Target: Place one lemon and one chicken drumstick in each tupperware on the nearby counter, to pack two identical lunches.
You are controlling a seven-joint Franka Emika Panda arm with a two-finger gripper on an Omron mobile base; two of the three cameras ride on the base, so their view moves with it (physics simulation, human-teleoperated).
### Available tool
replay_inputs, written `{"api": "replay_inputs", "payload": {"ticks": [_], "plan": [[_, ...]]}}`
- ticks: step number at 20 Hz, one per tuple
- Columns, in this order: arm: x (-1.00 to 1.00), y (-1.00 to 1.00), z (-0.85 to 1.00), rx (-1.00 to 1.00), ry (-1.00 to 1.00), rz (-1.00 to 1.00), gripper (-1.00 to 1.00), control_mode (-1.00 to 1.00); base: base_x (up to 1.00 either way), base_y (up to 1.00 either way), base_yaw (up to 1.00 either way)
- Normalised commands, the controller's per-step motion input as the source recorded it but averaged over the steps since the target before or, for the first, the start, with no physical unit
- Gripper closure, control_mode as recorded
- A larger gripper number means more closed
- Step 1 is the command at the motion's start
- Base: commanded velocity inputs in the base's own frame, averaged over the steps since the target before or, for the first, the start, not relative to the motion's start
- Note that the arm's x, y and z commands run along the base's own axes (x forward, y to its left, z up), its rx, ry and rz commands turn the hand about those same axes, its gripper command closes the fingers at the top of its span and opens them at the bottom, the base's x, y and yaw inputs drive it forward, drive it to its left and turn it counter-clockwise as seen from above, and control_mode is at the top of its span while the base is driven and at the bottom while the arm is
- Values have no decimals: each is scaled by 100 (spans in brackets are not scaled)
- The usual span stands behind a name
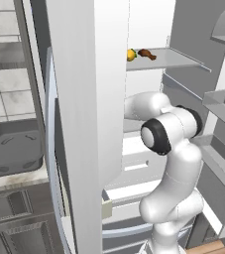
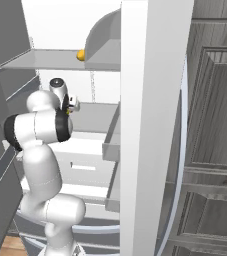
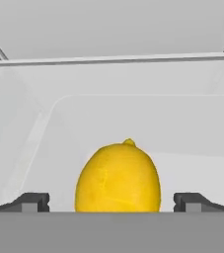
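Note:
In the hand view a yellow lemon (image 3: 118, 175) lies on a white fridge shelf, right in front of my gripper (image 3: 117, 201). The gripper is open, its dark fingertips (image 3: 34, 201) standing wide on either side of the lemon with a gap to it on each side. Higher up, a second lemon (image 1: 130, 54) and a reddish-brown chicken drumstick (image 1: 146, 53) lie side by side on a grey fridge shelf (image 1: 178, 59). That upper lemon (image 2: 80, 54) also shows in the right base view. A dark grey tupperware (image 1: 12, 147) stands on the pale counter (image 1: 15, 179) at the left.
The open fridge door (image 1: 84, 99) stands between the arm and the counter. The other door (image 2: 155, 125) flanks the arm on the right. White drawers (image 2: 85, 165) sit low in the fridge. Door racks (image 1: 223, 163) jut out at the right.

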Motion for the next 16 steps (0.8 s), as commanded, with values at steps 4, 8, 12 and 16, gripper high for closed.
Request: {"api": "replay_inputs", "payload": {"ticks": [4, 8, 12, 16], "plan": [[0, 11, -29, 0, 2, 0, -100, -100, 0, 0, 0], [2, 6, -29, 0, 2, 0, -100, -100, 0, 0, 0], [5, 0, -32, 0, 3, 0, 100, -100, 0, 0, 0], [21, 0, -26, 0, 0, 0, 100, -100, 0, 0, 0]]}}
